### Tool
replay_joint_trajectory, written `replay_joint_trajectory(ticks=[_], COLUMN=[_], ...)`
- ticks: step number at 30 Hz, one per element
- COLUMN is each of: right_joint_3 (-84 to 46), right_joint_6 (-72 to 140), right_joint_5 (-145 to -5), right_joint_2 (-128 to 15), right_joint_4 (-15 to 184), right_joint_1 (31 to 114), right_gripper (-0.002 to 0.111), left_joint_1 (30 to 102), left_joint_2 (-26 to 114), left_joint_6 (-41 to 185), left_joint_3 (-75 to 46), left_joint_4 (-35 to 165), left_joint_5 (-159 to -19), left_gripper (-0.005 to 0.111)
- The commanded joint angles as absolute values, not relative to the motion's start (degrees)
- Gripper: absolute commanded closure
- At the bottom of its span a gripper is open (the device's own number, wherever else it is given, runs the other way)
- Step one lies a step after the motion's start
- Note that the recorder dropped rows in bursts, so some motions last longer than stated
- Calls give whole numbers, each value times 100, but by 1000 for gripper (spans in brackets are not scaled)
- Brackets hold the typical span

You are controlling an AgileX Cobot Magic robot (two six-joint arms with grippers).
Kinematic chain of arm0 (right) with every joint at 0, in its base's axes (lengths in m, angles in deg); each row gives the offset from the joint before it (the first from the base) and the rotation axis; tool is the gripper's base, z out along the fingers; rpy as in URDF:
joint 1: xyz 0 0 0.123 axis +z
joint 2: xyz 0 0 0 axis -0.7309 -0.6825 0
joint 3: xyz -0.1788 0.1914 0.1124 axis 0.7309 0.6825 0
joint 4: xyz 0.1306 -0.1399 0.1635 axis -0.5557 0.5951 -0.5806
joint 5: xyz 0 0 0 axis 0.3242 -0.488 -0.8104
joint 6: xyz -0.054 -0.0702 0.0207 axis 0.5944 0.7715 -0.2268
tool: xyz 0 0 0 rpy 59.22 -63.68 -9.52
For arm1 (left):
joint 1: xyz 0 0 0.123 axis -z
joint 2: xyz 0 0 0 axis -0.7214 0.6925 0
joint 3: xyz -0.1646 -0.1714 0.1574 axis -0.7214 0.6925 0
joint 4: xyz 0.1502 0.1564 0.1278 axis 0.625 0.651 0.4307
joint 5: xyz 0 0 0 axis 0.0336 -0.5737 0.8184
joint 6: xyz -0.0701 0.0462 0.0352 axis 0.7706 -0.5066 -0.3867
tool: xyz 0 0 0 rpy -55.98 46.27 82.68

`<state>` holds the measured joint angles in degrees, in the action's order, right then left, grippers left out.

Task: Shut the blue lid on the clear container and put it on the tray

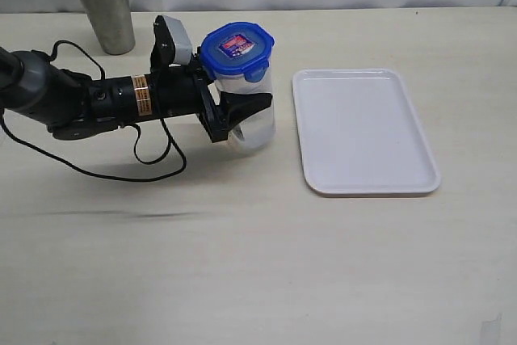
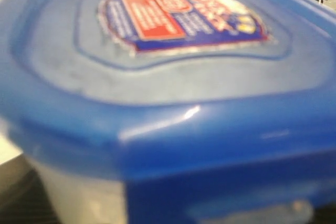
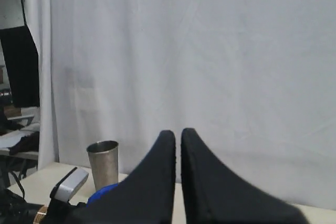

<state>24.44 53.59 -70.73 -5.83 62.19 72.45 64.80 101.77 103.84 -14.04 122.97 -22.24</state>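
table (image 1: 242,264) — pale beige top. Directly on it: steel cup (image 1: 103,6) upright at far left, white tray (image 1: 363,131) flat on the right, black cable (image 1: 179,170) looping at left. clear container (image 1: 257,128) upright just beside the tray — base contact can't be told.

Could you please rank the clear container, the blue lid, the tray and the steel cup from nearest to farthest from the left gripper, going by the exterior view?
1. The clear container, held in the left gripper.
2. The blue lid, on top of the container, just above the gripper.
3. The tray, to the container's right.
4. The steel cup, back left.
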Motion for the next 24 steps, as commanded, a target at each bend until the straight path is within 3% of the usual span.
replay_joint_trajectory(ticks=[1,14,20,24], right_joint_3=[2472,2498,2498,2498], right_joint_6=[5338,5338,5338,5338], right_joint_5=[-7159,-7174,-7176,-7176], right_joint_2=[45,559,707,996], right_joint_4=[6232,6232,8300,8383], right_joint_1=[7247,7247,7007,6476], right_gripper=[104,104,104,104], left_joint_1=[6489,6489,6489,6489], left_joint_2=[10109,10109,10109,10109], left_joint_6=[10434,10434,10434,10434], left_joint_3=[-1449,-1449,-1449,-1449], left_joint_4=[12114,12134,12134,12135], left_joint_5=[-1919,-1919,-1919,-1919], left_gripper=[107,107,107,107])
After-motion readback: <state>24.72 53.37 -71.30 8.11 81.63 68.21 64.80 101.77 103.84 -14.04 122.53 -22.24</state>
